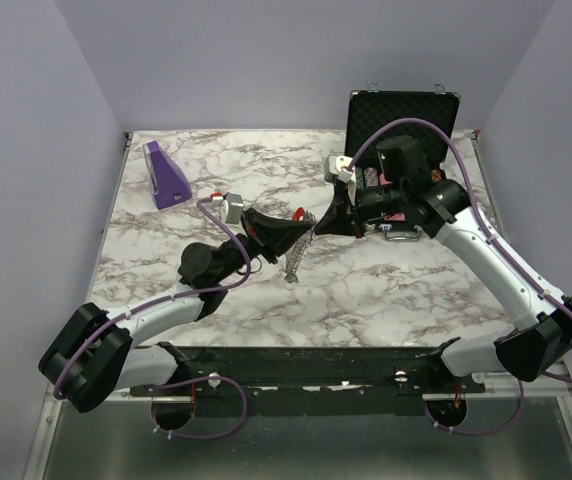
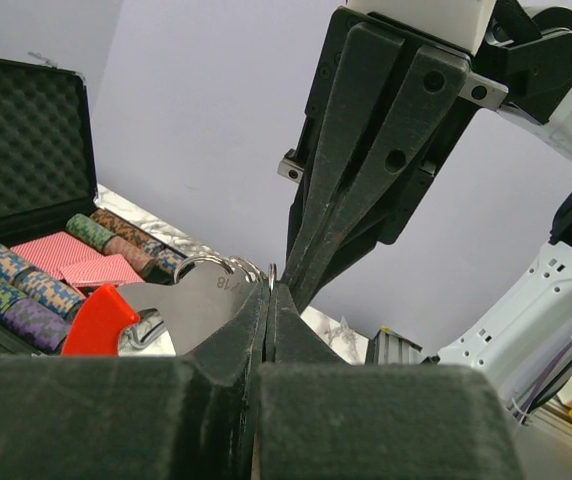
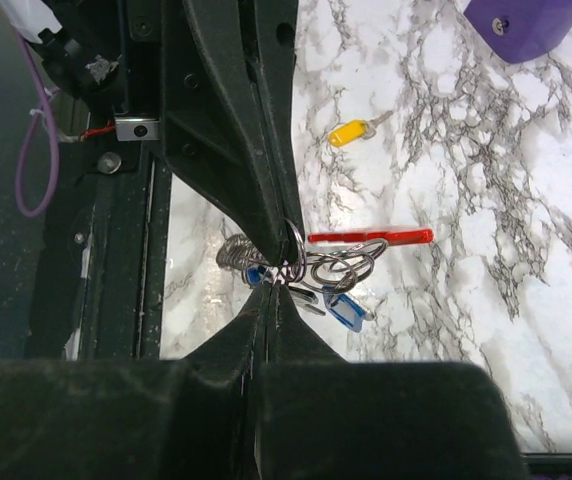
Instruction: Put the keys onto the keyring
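Note:
The keyring hangs in mid-air over the table's middle: a red clip [image 2: 101, 318] on a silver plate [image 2: 191, 300], with a bunch of wire rings [image 3: 338, 265]. My left gripper [image 2: 268, 292] is shut on a thin ring at the plate's edge. My right gripper [image 3: 274, 288] comes in from the opposite side, its tips shut on the wire rings right against the left fingertips [image 3: 278, 235]. Two blue-headed keys [image 3: 346, 311] and a silver one dangle from the rings. A yellow key [image 3: 350, 132] lies alone on the marble. From above, both grippers meet at the keyring [image 1: 298, 214].
A coiled metal chain [image 1: 294, 262] hangs from the bunch above the table. The purple wedge block [image 1: 166, 175] stands at the back left. An open black case [image 1: 401, 110] with poker chips [image 2: 6, 290] sits at the back right, behind the right arm.

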`<control>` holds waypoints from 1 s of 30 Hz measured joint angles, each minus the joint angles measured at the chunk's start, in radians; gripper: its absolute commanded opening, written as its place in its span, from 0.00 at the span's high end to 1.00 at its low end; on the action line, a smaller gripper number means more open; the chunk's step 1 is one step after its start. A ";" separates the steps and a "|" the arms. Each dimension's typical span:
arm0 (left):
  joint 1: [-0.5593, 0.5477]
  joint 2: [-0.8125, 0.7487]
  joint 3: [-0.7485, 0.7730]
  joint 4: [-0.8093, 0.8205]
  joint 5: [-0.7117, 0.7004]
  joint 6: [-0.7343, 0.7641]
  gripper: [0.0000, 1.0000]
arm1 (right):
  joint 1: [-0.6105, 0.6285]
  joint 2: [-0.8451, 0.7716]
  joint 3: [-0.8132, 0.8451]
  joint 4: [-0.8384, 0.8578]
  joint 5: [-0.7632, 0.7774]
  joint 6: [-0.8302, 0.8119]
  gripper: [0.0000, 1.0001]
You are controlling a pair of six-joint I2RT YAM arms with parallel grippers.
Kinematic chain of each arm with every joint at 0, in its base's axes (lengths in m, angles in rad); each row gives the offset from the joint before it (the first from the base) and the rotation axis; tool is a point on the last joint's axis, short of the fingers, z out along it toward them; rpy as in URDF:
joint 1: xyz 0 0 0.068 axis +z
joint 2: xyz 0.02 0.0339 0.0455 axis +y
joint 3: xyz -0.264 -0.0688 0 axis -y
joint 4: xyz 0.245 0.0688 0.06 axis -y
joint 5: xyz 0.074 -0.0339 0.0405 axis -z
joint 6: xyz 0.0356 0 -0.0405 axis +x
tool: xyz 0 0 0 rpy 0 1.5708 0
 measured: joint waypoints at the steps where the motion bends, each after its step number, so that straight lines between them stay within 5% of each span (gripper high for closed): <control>1: 0.000 0.006 0.003 0.004 0.005 0.000 1.00 | 0.000 -0.001 -0.003 0.000 -0.005 0.002 0.80; 3: 0.000 0.017 0.006 0.018 0.013 0.001 1.00 | -0.001 -0.003 -0.008 -0.001 -0.019 0.011 0.66; 6: 0.000 0.024 0.008 0.037 0.020 0.003 1.00 | 0.000 -0.009 -0.009 -0.002 -0.028 0.023 0.61; 19: 0.008 0.025 0.008 0.051 0.110 0.039 1.00 | -0.071 -0.042 -0.004 0.008 -0.090 0.101 0.63; 30: 0.013 0.060 0.009 0.073 0.209 0.039 1.00 | -0.071 -0.042 -0.031 0.015 -0.188 0.120 0.76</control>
